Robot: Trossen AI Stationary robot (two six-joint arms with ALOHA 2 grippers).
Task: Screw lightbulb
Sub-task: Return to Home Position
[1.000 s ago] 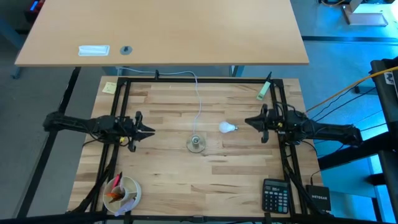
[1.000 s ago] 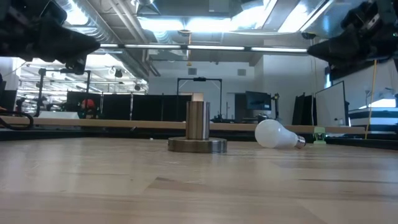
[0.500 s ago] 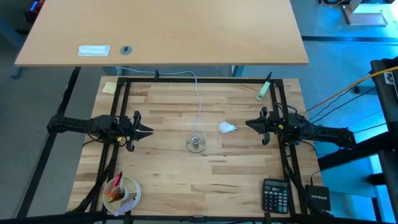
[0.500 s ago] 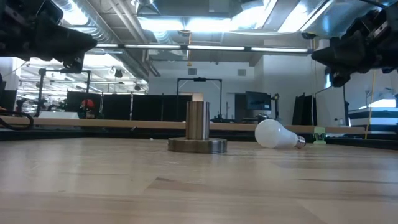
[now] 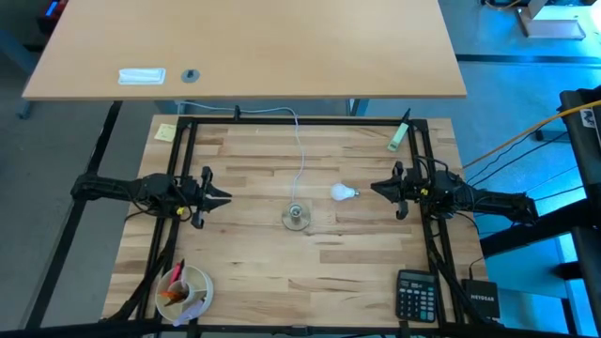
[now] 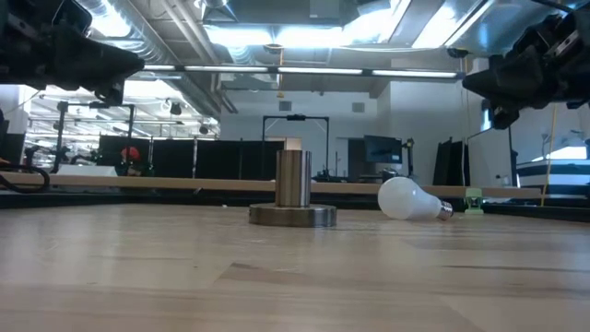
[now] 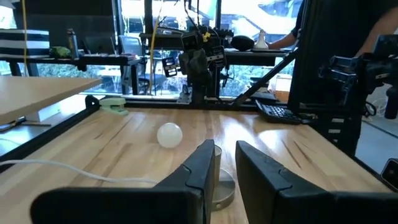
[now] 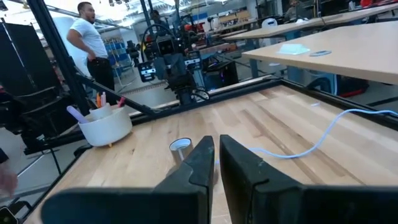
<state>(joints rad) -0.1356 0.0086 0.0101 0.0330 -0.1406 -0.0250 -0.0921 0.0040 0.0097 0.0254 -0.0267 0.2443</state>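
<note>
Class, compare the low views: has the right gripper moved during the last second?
Yes. The right gripper has dropped lower, nearer the level of the small white frosted lightbulb lying still on the table. For the last half second it has stayed put.

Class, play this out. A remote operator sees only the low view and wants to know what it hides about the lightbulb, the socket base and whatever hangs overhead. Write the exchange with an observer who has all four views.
Operator: In my view the lightbulb seems level with the socket base. Is it?
Observer: No. From above, the lightbulb lies farther from your camera than the socket base, to its right and apart from it.
Operator: What are the dark shapes in my top corners?
Observer: The two arms. From above, the left gripper waits left of the socket base and the right gripper waits right of the lightbulb, neither touching anything.
</note>
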